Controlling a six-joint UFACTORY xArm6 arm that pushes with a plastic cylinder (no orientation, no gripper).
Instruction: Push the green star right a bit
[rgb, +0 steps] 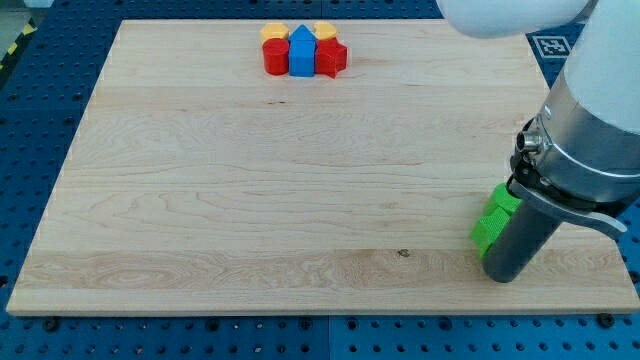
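Two green blocks lie close together near the board's right edge, partly hidden by my arm. The upper green block (504, 200) and the lower green block (487, 232) touch or nearly touch. I cannot tell which one is the star. My rod comes down just to their right, and my tip (500, 277) rests on the board just below and right of the lower green block, close against it.
At the view's top centre is a tight cluster: a red block (275, 57), a blue block (301, 53), a red block (331, 58), and behind them two yellow blocks (275, 32) (325, 29). The wooden board's right edge (600, 200) is near the green blocks.
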